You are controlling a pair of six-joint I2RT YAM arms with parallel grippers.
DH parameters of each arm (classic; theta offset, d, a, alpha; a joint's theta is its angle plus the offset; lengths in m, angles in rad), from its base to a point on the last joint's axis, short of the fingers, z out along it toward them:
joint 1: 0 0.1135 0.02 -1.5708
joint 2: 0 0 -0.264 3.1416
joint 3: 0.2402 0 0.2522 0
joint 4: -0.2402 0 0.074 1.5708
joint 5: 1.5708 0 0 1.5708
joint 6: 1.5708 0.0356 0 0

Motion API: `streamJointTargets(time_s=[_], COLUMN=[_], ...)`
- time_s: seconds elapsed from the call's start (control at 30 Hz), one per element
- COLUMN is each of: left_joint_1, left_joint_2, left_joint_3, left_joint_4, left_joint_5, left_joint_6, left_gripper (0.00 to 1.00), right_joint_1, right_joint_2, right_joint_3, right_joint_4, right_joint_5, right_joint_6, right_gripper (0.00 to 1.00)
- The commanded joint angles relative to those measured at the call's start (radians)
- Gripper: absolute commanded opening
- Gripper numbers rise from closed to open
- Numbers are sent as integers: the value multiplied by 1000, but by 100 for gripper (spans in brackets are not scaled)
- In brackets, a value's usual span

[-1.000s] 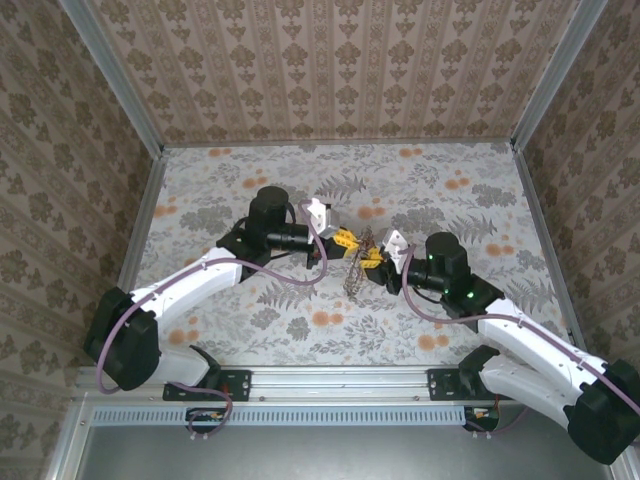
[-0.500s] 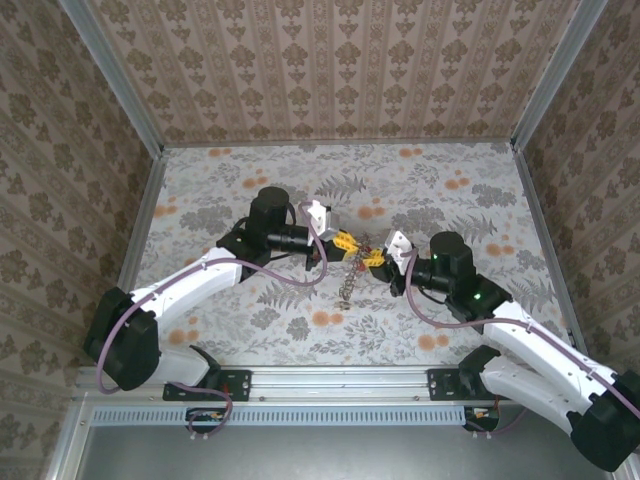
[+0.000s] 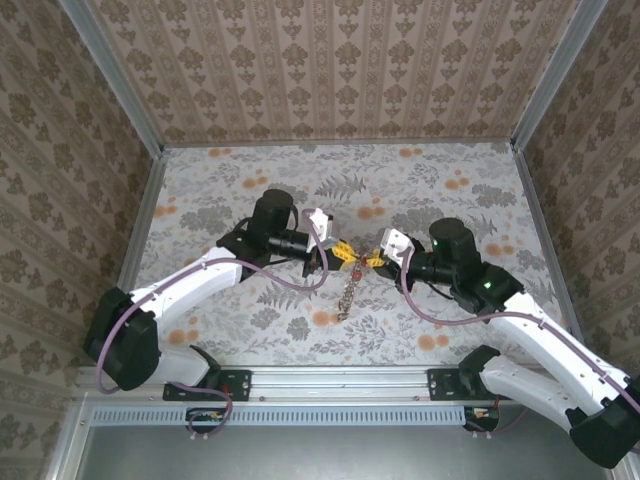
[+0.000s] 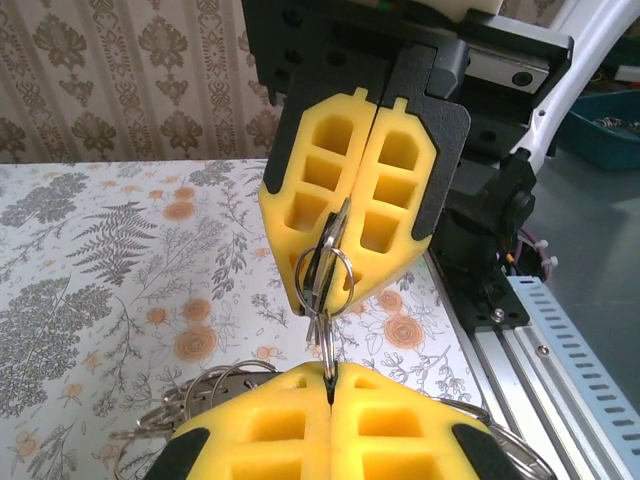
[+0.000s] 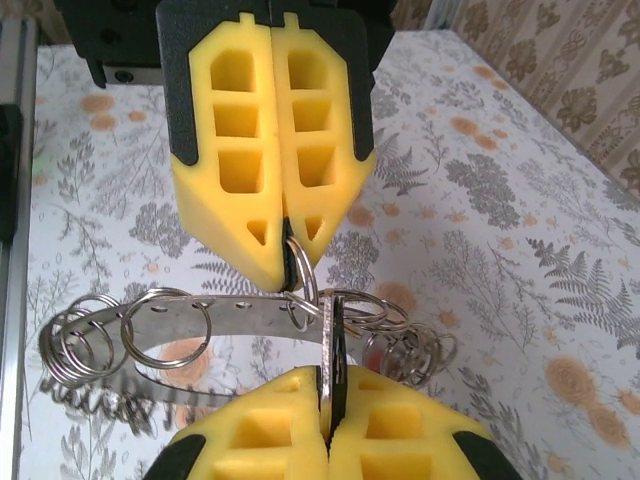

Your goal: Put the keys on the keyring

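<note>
Keys [image 3: 347, 292] in a line toward near edge

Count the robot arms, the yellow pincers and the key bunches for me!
Arms: 2 (left arm, right arm)
Pincers: 2 (left pincer, right pincer), both shut on the bunch
Key bunch: 1
Total: 5
</note>
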Motion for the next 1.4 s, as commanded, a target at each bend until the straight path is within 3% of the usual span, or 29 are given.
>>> streamJointTargets(time_s=[0.0, 0.13, 0.3, 0.47, 0.63, 0.77, 0.93, 1.13, 1.23, 1.3, 1.37], left_joint_1=[-1, -10, -44, -65, -57, -16, 56, 231, 329, 389, 436], left_joint_2=[-28, -9, 12, 26, 42, 19, -57, -164, -206, -229, -245], left_joint_3=[39, 75, 121, 124, 112, 58, -10, -80, -105, -124, -141], left_joint_4=[-35, -144, -322, -318, -232, -67, 21, -1, -38, -47, -55], left_joint_5=[47, 32, -75, -162, -180, -153, -152, -301, -440, -486, -524], left_joint_6=[46, 113, 266, 280, 197, 67, -25, -146, -216, -282, -330], left_gripper=[0, 0, 0, 0, 25, 45, 49, 61, 74, 100, 100], right_joint_1=[3, 3, 9, 52, 90, 112, 148, 179, 194, 194, 194], right_joint_2=[13, 41, 89, 162, 230, 273, 327, 340, 336, 341, 346], right_joint_3=[68, 137, 246, 356, 444, 535, 641, 709, 719, 735, 734], right_joint_4=[-150, -247, -373, -516, -576, -601, -645, -589, -541, -535, -541], right_joint_5=[33, 55, 83, 207, 322, 390, 533, 616, 640, 637, 616], right_joint_6=[-127, -211, -317, -448, -553, -642, -752, -837, -875, -875, -857], right_gripper=[0, 0, 0, 0, 0, 0, 0, 0, 0, 0, 0])
